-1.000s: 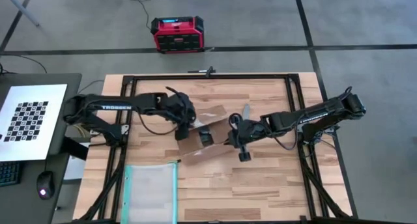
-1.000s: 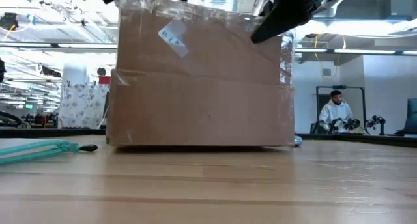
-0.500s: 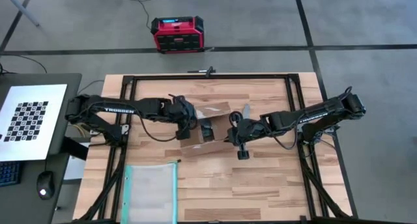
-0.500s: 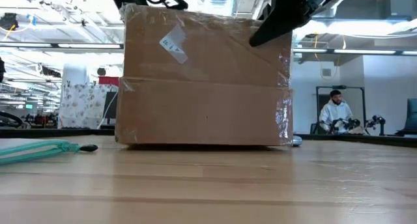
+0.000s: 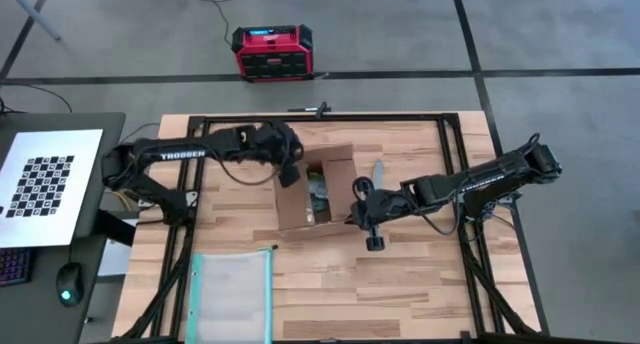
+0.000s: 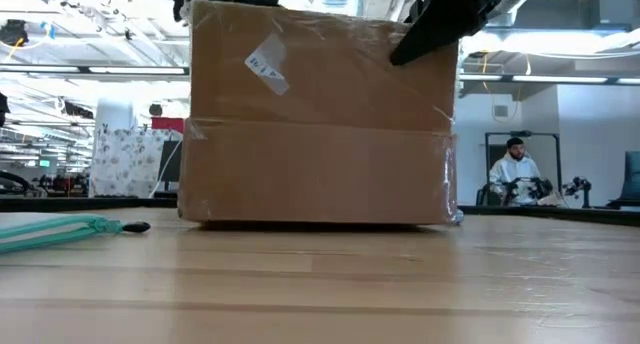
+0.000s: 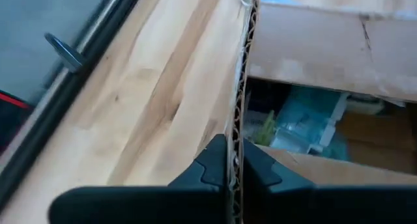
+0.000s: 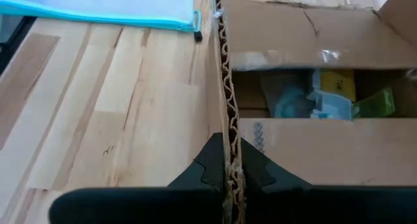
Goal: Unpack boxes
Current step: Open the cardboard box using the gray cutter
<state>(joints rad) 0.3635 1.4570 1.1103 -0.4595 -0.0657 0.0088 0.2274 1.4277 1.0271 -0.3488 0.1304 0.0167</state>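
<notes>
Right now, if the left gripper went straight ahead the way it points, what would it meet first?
The left gripper is shut on a flap edge of the cardboard box. Straight ahead lies more of that same corrugated edge, so it would probably slide along the flap; the wooden table lies beside it. Depth is unclear.

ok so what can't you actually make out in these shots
- What is inside the box: the high view shows it too small; both wrist views show only blurred packets past the flaps.
- The left gripper and right gripper, each shut on a flap edge: the low view's top edge cuts them off.
- The table behind the box: the low view has the box wall in front.
</notes>
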